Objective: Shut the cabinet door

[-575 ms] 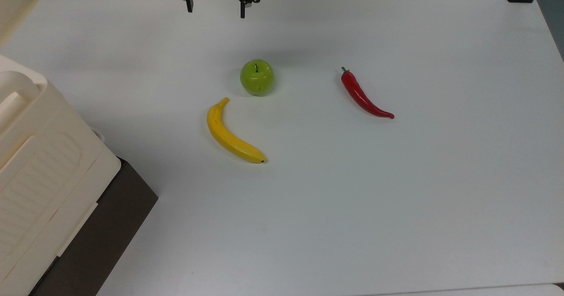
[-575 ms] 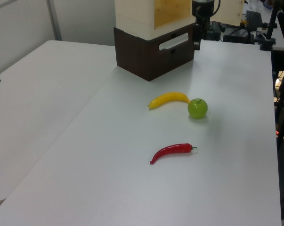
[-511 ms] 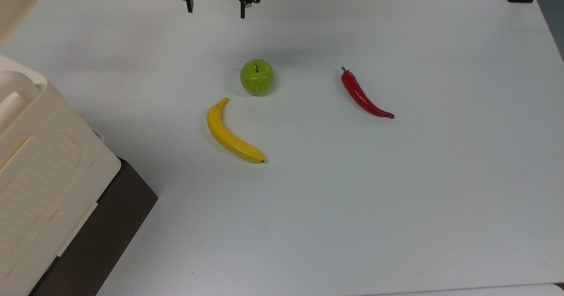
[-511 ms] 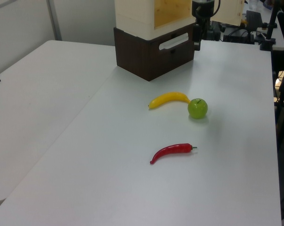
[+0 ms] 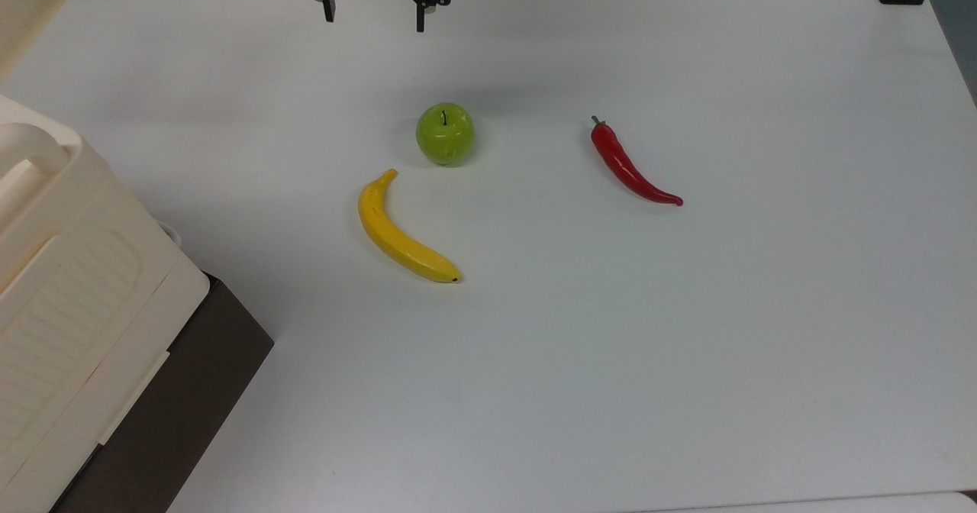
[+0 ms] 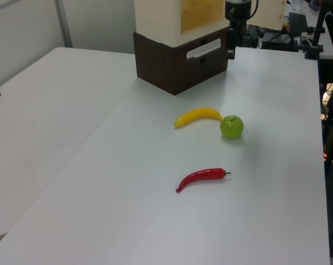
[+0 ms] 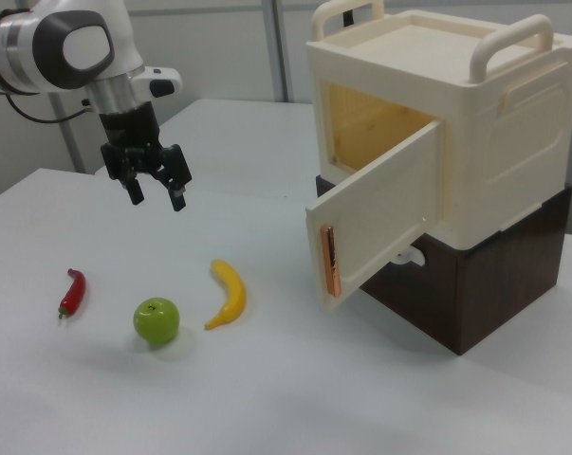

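While the large boxy cream-ivory plastic cabinet (image 7: 456, 123) stands on a dark brown box (image 7: 475, 284) at the right view's right, its flat, smooth cream-ivory plastic door (image 7: 376, 223) hangs open, swung outward toward the right view's left, and the yellowish inside of the cabinet is visible behind it. A thin copper-coloured strip (image 7: 328, 263) runs upright along the free edge of the door. In the top view the cabinet (image 5: 69, 284) is at the top view's left edge, with its ribbed recessed panel facing sideways, and a piece of the door (image 5: 30, 1) shows in the upper left corner. In the left view the cabinet (image 6: 158, 14) and the brown box (image 6: 177, 61) are at the far end of the white table (image 6: 155, 221).

The black two-finger gripper (image 7: 153, 192) of the white robot arm (image 7: 67, 43) hangs in the air above the table (image 7: 267, 398), well apart from the door, at the right view's left. Its fingers are spread apart and hold nothing. In the top view the gripper (image 5: 374, 18) is at the upper edge, beyond the fruit.

On the table lie a round green apple (image 5: 445, 133), a curved yellow banana (image 5: 398, 232) near it, and a long red chili pepper (image 5: 630, 166) further to the top view's right. None of them touches another.
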`<action>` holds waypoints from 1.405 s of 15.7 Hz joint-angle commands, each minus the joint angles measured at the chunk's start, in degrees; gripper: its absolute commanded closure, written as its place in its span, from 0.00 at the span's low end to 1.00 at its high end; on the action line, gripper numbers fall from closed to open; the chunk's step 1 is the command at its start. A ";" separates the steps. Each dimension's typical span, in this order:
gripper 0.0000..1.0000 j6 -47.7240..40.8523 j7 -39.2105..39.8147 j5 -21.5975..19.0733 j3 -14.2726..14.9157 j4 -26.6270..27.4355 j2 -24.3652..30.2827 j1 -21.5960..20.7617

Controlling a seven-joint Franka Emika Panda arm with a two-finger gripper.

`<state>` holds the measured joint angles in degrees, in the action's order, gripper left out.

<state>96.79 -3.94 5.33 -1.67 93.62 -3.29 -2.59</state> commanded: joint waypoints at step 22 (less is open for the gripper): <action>1.00 -0.81 0.25 -0.06 1.76 -8.00 0.92 7.15</action>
<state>96.75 -3.93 5.39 -0.42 89.09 -2.73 2.21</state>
